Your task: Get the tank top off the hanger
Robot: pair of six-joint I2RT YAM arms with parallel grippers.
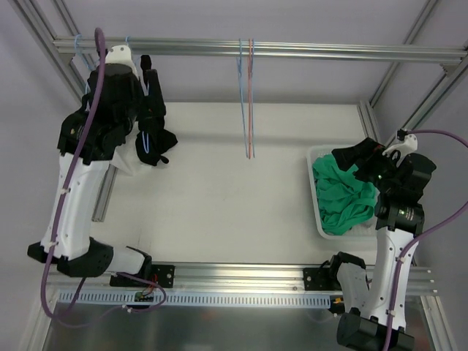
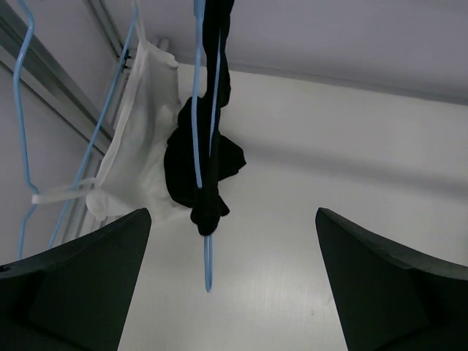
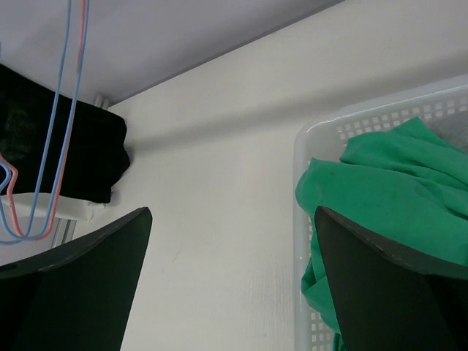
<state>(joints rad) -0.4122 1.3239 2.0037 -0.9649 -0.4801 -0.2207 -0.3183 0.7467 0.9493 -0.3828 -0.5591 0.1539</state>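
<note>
Two garments hang close together at the left end of the rail (image 1: 329,50), and that crowding is my main worry. In the left wrist view, the black tank top (image 2: 208,164) is bunched and twisted about its blue hanger (image 2: 207,263). A white garment (image 2: 146,139) touches it on one side, and a second blue hanger (image 2: 25,124) hangs beyond that. My left pincer (image 2: 232,234) is spread wide with nothing in it, raised off the tabletop (image 2: 344,161) and aimed at the black cloth, which I take to be the piece to free. The right pincer (image 3: 230,227) is likewise wide apart and empty. It hangs over the basket (image 3: 365,117) that holds a green cloth (image 3: 395,183), well apart from the work.

If I close now I could trap the wire along with the fabric. A pull would then drag the hanger along or off the rail instead of sliding the top free. The twist in the cloth may also snag on the wire. Biting too far to the side would catch the white garment as well.

What I can't see matters. The hanger's hook and shoulders are cut off at the top of the wrist view, so how the straps sit is unknown. From above, the left arm covers most of both garments, black on black. I cannot tell how near the fingers are to the cloth.
</note>
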